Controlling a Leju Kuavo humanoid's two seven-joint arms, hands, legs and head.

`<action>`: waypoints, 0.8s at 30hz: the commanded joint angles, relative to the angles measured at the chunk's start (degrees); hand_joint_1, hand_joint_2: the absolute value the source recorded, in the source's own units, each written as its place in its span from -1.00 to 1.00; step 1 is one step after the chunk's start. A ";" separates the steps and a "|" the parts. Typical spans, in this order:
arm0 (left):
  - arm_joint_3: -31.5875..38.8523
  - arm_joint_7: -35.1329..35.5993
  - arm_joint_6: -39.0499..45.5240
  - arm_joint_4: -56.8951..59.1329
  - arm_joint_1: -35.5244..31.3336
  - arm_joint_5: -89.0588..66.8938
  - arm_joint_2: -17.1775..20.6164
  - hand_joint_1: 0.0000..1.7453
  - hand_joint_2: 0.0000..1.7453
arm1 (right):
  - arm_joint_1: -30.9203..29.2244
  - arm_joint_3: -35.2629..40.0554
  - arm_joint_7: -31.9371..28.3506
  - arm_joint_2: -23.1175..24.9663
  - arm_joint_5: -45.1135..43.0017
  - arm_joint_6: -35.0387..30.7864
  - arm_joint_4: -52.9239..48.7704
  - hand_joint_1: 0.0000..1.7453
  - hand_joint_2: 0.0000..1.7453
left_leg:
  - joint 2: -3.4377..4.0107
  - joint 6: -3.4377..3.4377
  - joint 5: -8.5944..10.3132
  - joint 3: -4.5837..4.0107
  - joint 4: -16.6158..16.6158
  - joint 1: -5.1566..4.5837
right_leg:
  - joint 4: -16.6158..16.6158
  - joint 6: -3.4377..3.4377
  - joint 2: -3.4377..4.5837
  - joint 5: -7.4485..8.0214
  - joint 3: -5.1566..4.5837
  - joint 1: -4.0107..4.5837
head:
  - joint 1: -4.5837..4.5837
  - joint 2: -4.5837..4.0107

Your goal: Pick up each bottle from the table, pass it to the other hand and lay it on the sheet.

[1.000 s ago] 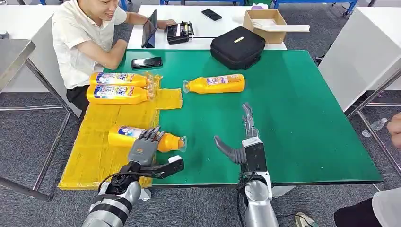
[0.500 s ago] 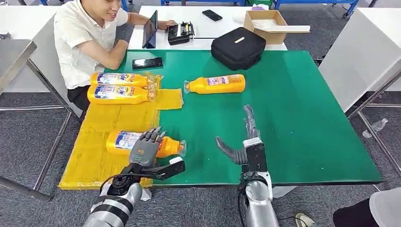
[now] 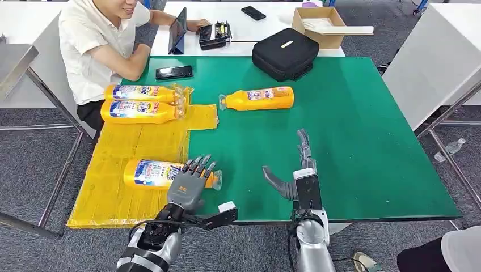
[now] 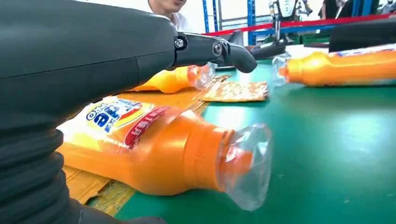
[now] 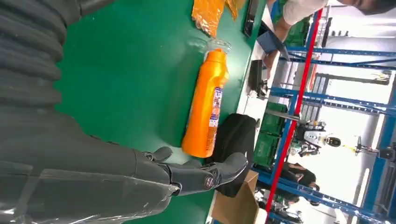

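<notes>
An orange bottle [image 3: 150,173] [image 4: 154,149] lies on its side on the yellow sheet [image 3: 142,141], its clear cap over the green table [image 3: 351,147]. My left hand [image 3: 193,184] hovers just behind the bottle's neck with fingers [image 4: 210,46] stretched out, holding nothing. Two more orange bottles [image 3: 144,92] [image 3: 142,111] lie side by side at the sheet's far end. Another orange bottle [image 3: 258,98] [image 5: 205,107] lies on the bare green table, well ahead of my right hand [image 3: 298,170]. That hand is open, thumb out, fingers [image 5: 201,175] pointing at the bottle.
A person [image 3: 96,51] sits at the table's far left corner beside a black phone [image 3: 174,72]. A black bag [image 3: 285,54] rests on the far edge. A tablet [image 3: 178,34] and a cardboard box [image 3: 317,25] stand on the white table behind.
My left hand has risen and moved right, toward the near bottle's cap. The bottle now lies a little further left on the sheet. The right hand barely moved.
</notes>
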 commanded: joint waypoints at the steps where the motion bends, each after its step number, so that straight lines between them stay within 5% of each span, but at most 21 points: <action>1: -1.93 0.02 -0.53 -0.64 -0.45 0.07 1.21 -1.00 1.00 | -0.69 -0.89 -0.03 -0.56 0.20 0.18 0.86 -1.00 1.00 | 0.12 0.00 -0.06 0.08 -0.02 0.02 | -0.04 -0.15 0.05 -0.03 0.07 0.05 | 0.00 0.02; 13: -2.47 -0.68 0.00 -0.81 -0.45 0.93 1.37 -1.00 1.00 | -0.64 -0.89 -0.07 -0.59 0.30 0.06 0.80 -1.00 1.00 | 0.27 -0.03 -0.16 0.24 -0.04 0.06 | -0.08 -0.36 0.12 -0.09 0.21 0.12 | 0.00 0.00; 24: -7.92 -6.63 1.44 -19.57 5.53 14.41 0.84 -1.00 1.00 | 1.60 0.30 0.02 -0.22 2.08 -1.67 -3.30 -1.00 1.00 | 0.13 -0.01 -0.09 -0.11 0.02 0.03 | -0.01 -0.17 0.04 -0.06 -0.09 0.06 | 0.02 0.00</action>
